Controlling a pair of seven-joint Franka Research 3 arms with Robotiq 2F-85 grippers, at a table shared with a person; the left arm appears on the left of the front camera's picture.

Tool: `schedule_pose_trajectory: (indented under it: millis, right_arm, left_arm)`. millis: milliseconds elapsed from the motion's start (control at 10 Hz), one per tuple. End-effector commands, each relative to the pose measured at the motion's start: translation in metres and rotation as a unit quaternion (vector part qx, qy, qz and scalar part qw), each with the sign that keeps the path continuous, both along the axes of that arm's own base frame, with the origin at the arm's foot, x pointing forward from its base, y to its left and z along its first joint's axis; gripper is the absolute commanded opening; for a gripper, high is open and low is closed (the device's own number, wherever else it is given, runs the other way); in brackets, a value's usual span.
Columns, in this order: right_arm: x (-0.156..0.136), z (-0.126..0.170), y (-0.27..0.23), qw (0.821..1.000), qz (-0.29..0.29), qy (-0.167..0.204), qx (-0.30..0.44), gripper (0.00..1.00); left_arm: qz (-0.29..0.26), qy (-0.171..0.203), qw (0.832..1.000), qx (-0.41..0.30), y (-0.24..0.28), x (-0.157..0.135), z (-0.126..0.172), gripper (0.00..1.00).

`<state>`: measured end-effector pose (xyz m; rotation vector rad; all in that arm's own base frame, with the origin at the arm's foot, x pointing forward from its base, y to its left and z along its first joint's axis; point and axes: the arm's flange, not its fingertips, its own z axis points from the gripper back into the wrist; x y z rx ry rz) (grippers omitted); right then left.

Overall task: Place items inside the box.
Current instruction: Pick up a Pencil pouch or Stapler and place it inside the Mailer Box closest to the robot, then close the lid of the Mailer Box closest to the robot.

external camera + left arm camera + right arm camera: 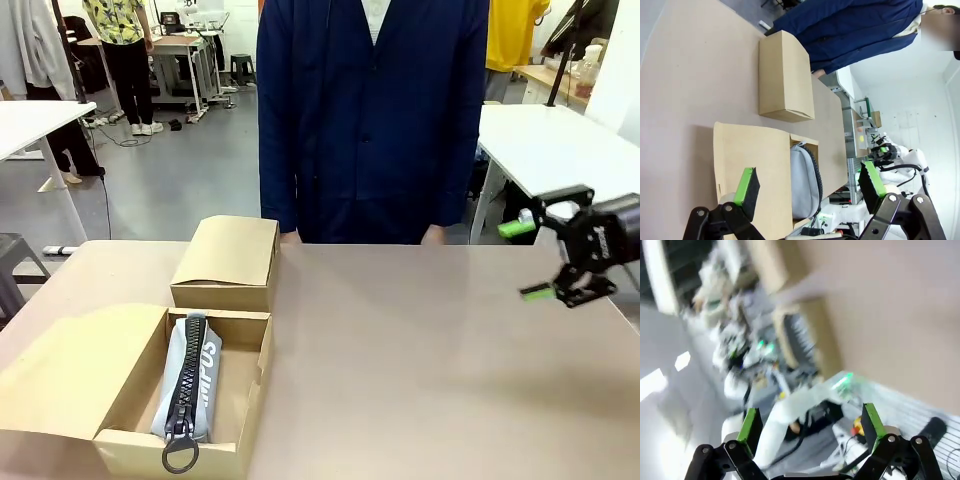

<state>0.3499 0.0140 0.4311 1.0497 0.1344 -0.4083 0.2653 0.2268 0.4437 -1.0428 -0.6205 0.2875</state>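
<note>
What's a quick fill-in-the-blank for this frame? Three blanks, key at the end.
1. The pencil case lies inside the ____ box.
2. The other box, nearer the person, is ____.
3. The right gripper hangs above the table, jaws apart, holding ____.
Missing words: open; closed; nothing.

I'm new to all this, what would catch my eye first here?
A pale grey pencil case with a chunky black zip lies in the open cardboard box at the near left of the table, a smaller closed box just behind it. A person in a navy coat stands at the far edge, and the right gripper hangs open above the right side.
</note>
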Motion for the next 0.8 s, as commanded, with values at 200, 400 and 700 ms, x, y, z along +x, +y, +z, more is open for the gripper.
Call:
schedule_pose_trajectory:
  millis: [200,400,700]
  right_arm:
    - [0.005,-0.017,0.009,0.998,0.009,0.019,-0.059,1.0]
    - [0.005,-0.017,0.009,0.998,0.009,0.019,-0.059,1.0]
    - [0.005,-0.017,0.009,0.998,0.009,0.019,-0.059,1.0]
  left_arm:
    - [0.0,-0.015,1.0,-0.006,-0.001,0.001,0.0,1.0]
    - [0.0,-0.015,1.0,-0.006,-0.001,0.001,0.0,1.0]
    - [0.0,-0.015,1.0,-0.006,-0.001,0.001,0.0,1.0]
